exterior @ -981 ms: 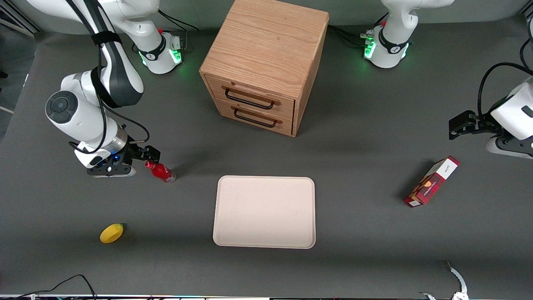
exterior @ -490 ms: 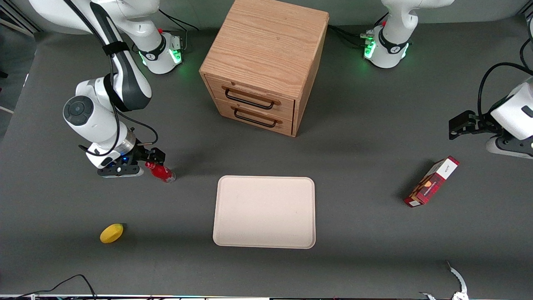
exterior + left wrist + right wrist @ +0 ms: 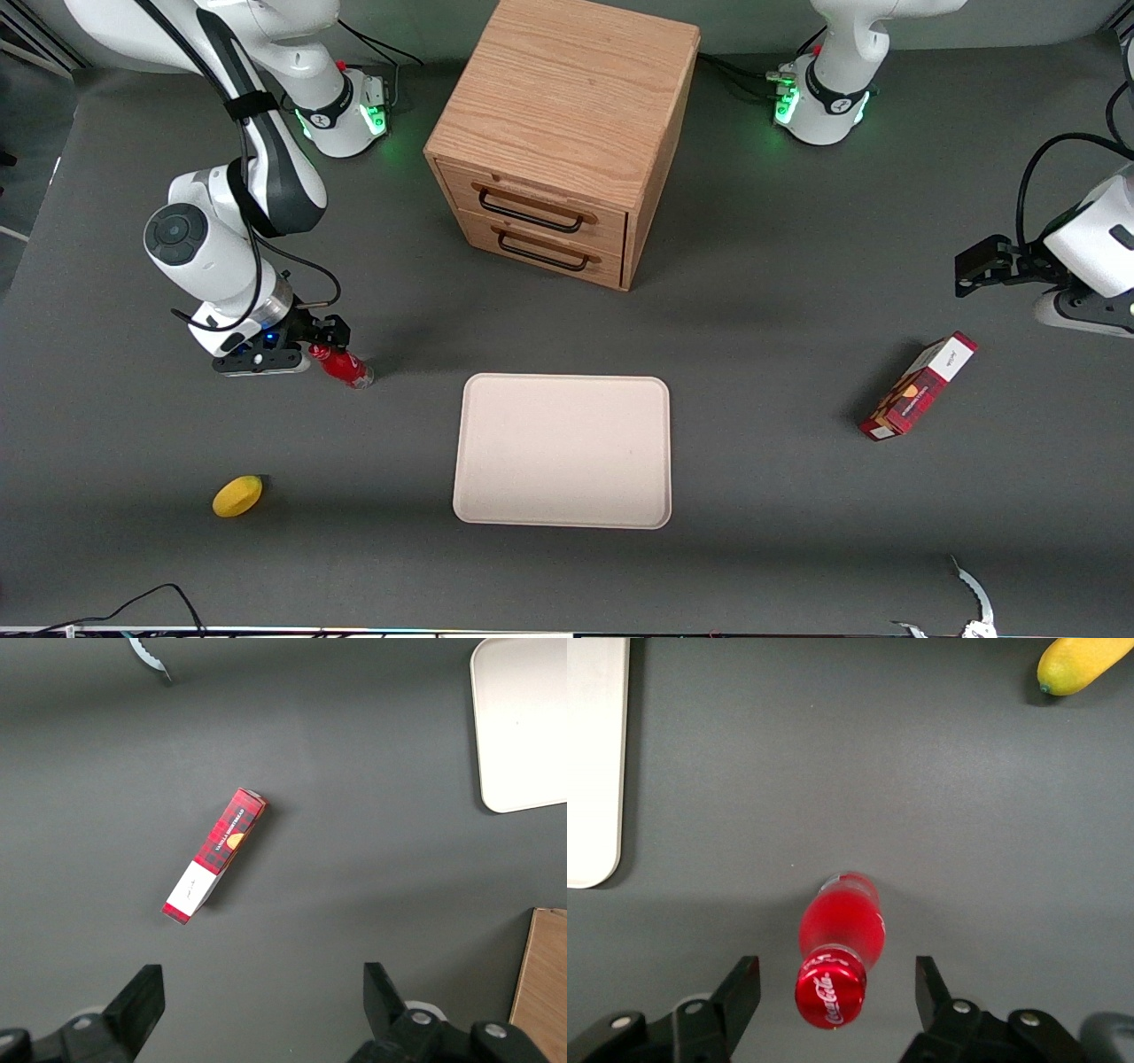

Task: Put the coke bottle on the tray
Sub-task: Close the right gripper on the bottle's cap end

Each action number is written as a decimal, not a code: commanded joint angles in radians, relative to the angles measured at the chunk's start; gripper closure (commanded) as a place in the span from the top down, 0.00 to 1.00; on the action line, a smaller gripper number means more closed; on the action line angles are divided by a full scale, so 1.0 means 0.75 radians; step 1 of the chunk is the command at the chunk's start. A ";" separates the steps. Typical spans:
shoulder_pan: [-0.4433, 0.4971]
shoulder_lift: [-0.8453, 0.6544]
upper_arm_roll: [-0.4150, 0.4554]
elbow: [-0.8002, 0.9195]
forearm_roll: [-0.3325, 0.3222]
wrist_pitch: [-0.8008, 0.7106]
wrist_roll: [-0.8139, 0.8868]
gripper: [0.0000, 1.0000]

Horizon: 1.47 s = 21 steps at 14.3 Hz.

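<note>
- Coke bottle (image 3: 341,365) stands on the grey bench (image 3: 780,496), off the tray (image 3: 563,451) and toward the working arm's end, with bare bench between the two.
- Front view puts the gripper (image 3: 314,341) right at the bottle's cap, but from there I cannot make out how the fingers stand.
- Right wrist view settles it: the gripper (image 3: 837,992) is spread wide, one of the fingers (image 3: 742,992) on each side of the red cap with clear gaps, touching nothing. The coke bottle (image 3: 839,948) is seen from above, white lettering on its cap.
- That same view catches a rounded corner of the tray (image 3: 594,762) and the tip of a yellow lemon (image 3: 1085,663).
- Front view shows the wooden drawer cabinet (image 3: 558,142), farther from the camera than the tray, and the lemon (image 3: 237,495) nearer the camera than the bottle.
- Left wrist view gives the red carton (image 3: 215,856) lying flat toward the parked arm's end, its white end panel plain to see, plus a tray (image 3: 523,726) corner.
</note>
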 commanded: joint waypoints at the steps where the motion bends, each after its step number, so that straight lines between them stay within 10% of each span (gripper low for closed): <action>1: -0.003 -0.009 0.001 -0.018 -0.022 0.028 -0.022 0.55; 5: -0.003 -0.009 0.001 -0.016 -0.022 0.026 -0.020 0.00; 11: 0.001 -0.030 0.001 0.027 -0.020 0.003 -0.018 0.00; 21: 0.009 -0.032 0.003 0.824 -0.002 -0.967 -0.024 0.00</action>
